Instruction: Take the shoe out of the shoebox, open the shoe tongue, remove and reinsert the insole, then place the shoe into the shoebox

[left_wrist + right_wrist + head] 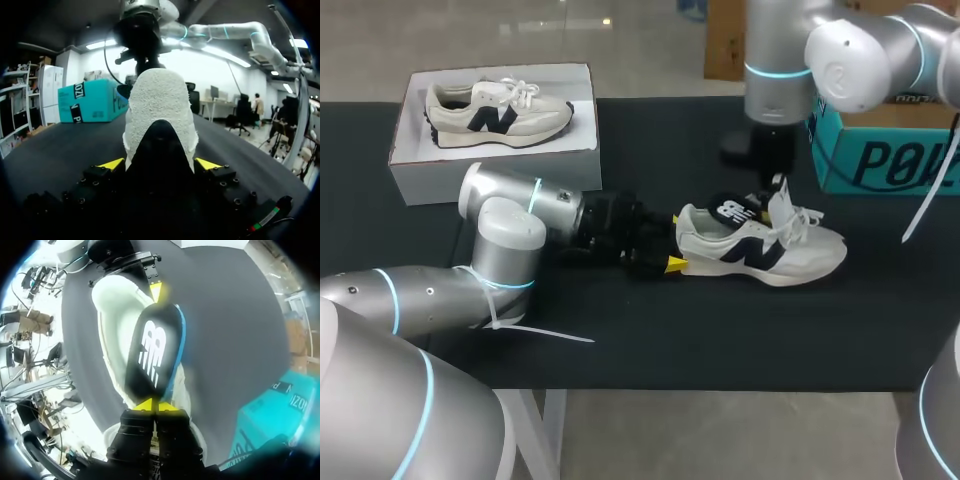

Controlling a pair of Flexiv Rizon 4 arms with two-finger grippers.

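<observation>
White logo (151, 352) on black insole (161, 322)

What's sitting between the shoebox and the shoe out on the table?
In the head view, only my left arm. Its left gripper is shut on the heel of the shoe. The rest of that stretch is bare table.

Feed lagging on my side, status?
Left end effector shut on shoe heel. Right end effector shut on insole, over shoe opening. Teal box nearby, apart from shoe.
</observation>
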